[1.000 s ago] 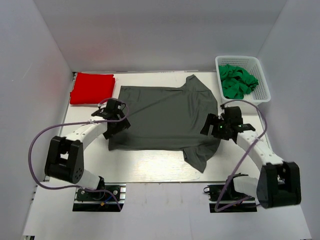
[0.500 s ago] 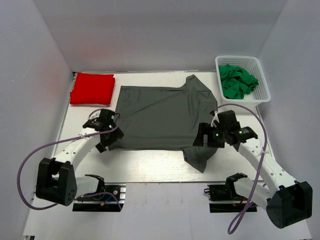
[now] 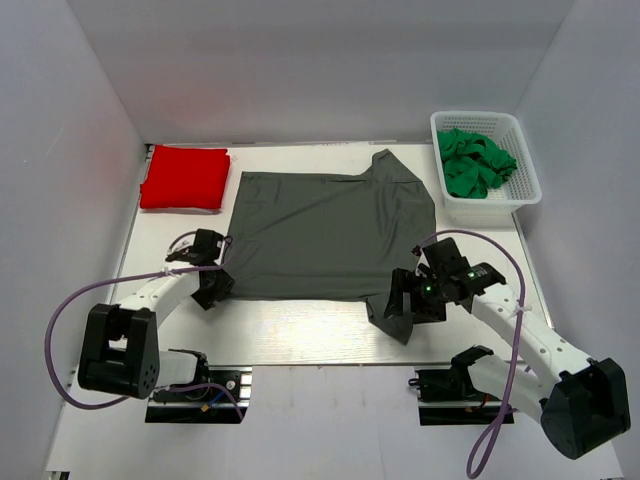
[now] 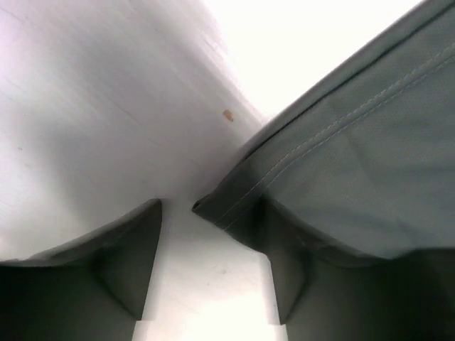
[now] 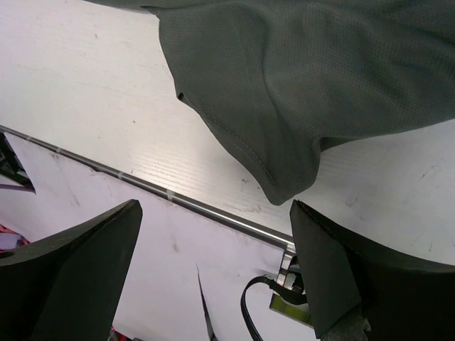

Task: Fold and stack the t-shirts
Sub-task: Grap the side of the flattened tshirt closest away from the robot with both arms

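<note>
The dark grey t-shirt [image 3: 330, 235] lies spread flat mid-table, one sleeve [image 3: 400, 318] hanging toward the near edge. The red t-shirt [image 3: 185, 178] sits folded at the back left. My left gripper [image 3: 215, 288] is low at the grey shirt's near-left corner. In the left wrist view the hem corner [image 4: 213, 207] pokes between the fingers of the left gripper [image 4: 213, 238]. The cloth lies beneath the right finger [image 4: 291, 291], and the jaws stand partly apart. My right gripper [image 3: 400, 300] hovers wide open over the near sleeve [image 5: 281, 170], and the right gripper [image 5: 213, 213] holds nothing.
A white basket [image 3: 528, 180] with green cloth [image 3: 475, 160] stands at the back right. The table's metal front edge [image 5: 142, 186] runs just below the sleeve tip. White walls enclose the left, right and back.
Both arms drew back toward the near edge. The left gripper dropped to the grey shirt's near-left corner and its jaws narrowed. The right gripper came over the near sleeve, still wide.
</note>
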Motion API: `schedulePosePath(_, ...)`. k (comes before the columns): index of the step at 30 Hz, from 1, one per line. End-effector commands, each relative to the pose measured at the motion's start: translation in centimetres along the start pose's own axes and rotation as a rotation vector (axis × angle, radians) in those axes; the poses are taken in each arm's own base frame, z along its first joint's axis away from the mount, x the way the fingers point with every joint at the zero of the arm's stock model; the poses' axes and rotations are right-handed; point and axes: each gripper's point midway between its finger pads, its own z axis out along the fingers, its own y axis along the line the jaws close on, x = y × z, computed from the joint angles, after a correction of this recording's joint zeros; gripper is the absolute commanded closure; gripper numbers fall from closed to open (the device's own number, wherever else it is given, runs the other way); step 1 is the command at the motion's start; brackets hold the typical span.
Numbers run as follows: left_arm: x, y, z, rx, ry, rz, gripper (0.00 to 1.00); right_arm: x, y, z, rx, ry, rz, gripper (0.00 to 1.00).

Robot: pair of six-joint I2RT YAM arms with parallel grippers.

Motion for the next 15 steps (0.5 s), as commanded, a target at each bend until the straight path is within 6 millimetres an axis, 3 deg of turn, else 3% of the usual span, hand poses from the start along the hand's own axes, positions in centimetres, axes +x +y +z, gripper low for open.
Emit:
schedulePosePath(1, 0.7, -0.4, 0.7, 0.034, 0.026, -0.015, 0.46, 1.0, -0.1, 0.1, 0.015, 0.028, 0.032, 0.10)
schedulePosePath(3, 0.9, -0.1, 0.8, 0.032, 0.028, -0.014, 0.65, 0.8, -0.4, 0.2, 0.040, 0.018, 0.032, 0.10)
schedulePosePath(4, 1.1, -0.2, 0.8, 0.047, 0.034, -0.016, 0.82, 1.5, -0.8, 0.0, 0.060, 0.047, 0.041, 0.10)
schedulePosePath(7, 1.7, -0.4, 0.6, 0.077, 0.050, -0.019, 1.00, 3.1, -1.3, 0.3, 0.107, 0.110, 0.068, 0.10)
schedulePosePath(12, 1.9, -0.5, 0.5, 0.088, 0.065, -0.019, 1.00, 4.2, -2.7, 1.3, 0.197, 0.140, 0.127, 0.10)
schedulePosePath(15, 2.2, -0.7, 0.4, 0.100, 0.081, -0.019, 1.00, 4.3, -3.5, 2.1, 0.257, 0.122, 0.176, 0.16)
